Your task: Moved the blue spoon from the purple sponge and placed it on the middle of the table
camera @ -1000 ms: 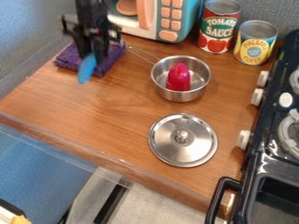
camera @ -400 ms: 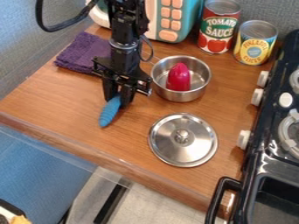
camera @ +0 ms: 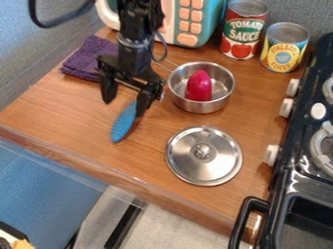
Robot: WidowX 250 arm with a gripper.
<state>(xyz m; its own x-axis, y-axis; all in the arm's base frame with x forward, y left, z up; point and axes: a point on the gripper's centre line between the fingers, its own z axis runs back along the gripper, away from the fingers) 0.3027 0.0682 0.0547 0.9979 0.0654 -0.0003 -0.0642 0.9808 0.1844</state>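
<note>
Directly below the gripper: blue spoon with a ridged, tapering handle [camera: 123,125], lying slantwise on the brown wood-look table [camera: 81,114]. Handle's rounded end points toward the near edge; its upper end runs up close to the finger on the view's right. Spoon's head hidden, and cannot tell whether that finger touches the handle.

Black two-finger gripper [camera: 124,106]: fingers spread wide, nothing clamped between them, tips hanging just above the table.

Behind the gripper, toward the view's left: folded purple textured cloth [camera: 88,57], apart from the spoon, partly covered by the arm.

Just beside the gripper, on the view's right: small round stainless-steel saucepan [camera: 200,105], its thin wire handle angled back toward the arm. Upright in the pan, a glossy magenta-red object with a rounded point [camera: 199,86].

Nearer the camera than the gripper and off to the view's right: round shiny metal lid [camera: 203,168], flat on the table, knob up.

Behind the gripper: teal-and-white toy microwave with peach buttons [camera: 207,29]. Farther along toward the view's right, two upright cans: a red-labelled one [camera: 242,30], then a yellow-labelled one [camera: 284,47].

Well apart from the gripper, at the view's right edge: black toy stove with white knobs [camera: 296,163].
</note>
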